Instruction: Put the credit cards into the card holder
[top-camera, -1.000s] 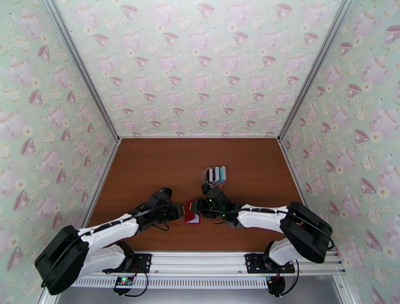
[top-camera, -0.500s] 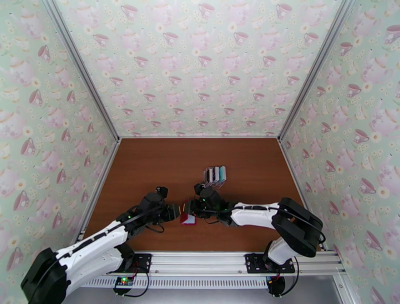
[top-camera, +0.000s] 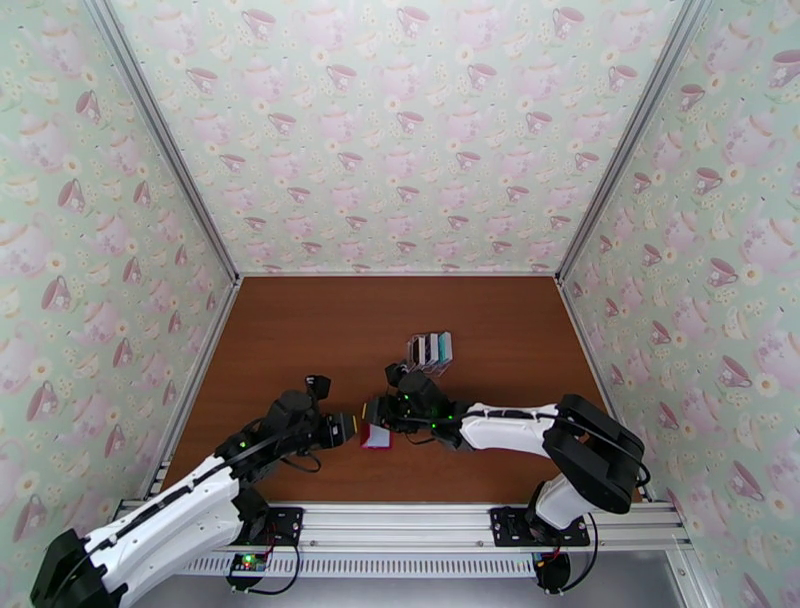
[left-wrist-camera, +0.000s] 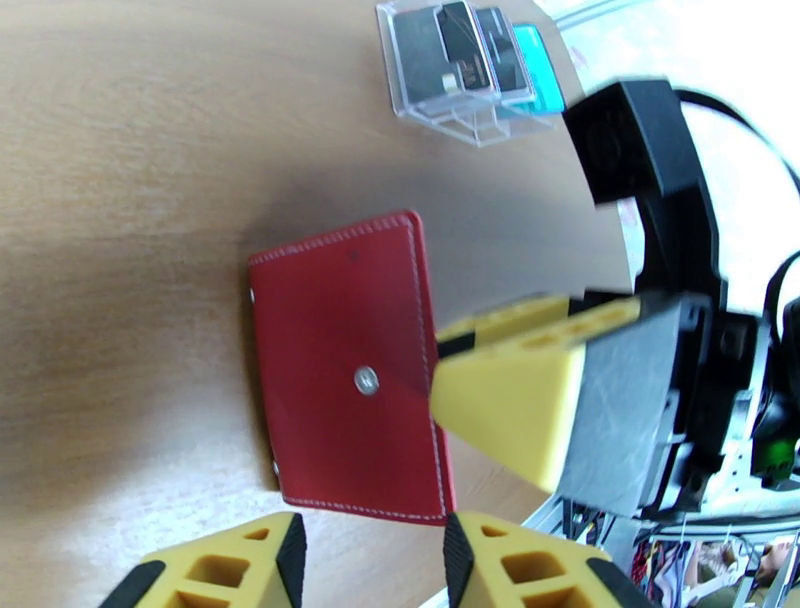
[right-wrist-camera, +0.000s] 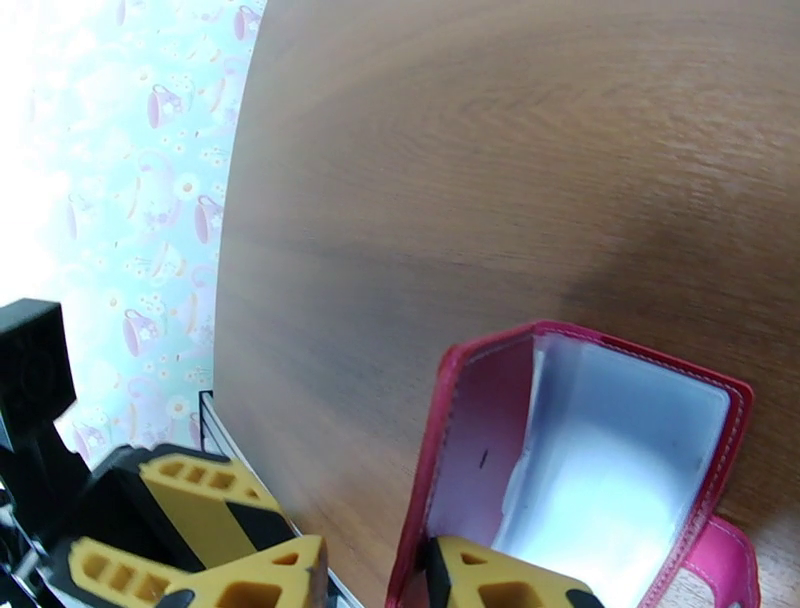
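Observation:
The red card holder (top-camera: 376, 436) lies near the table's front edge between my two grippers. In the left wrist view its red outside (left-wrist-camera: 345, 370) faces up with a snap stud. My right gripper (top-camera: 380, 412) is partly open around one flap; its yellow finger (left-wrist-camera: 510, 420) presses the holder's right edge. The right wrist view shows the holder (right-wrist-camera: 610, 450) spread open, pale grey-blue inside, the red flap between my right gripper (right-wrist-camera: 375, 572) jaws. My left gripper (top-camera: 350, 428) is open just short of the holder's near edge, holding nothing (left-wrist-camera: 370, 530). The credit cards (top-camera: 432, 348) stand upright behind, black, white and teal (left-wrist-camera: 470, 55).
A clear plastic rack (left-wrist-camera: 480, 120) holds the cards at mid-table, just behind the right gripper. Bare brown tabletop (top-camera: 300, 330) stretches left and back. Patterned walls close in three sides, and a metal rail (top-camera: 400, 520) runs along the front.
The right gripper has moved left with the card holder's flap, shifting the holder slightly left. The left gripper has backed away a little to the left.

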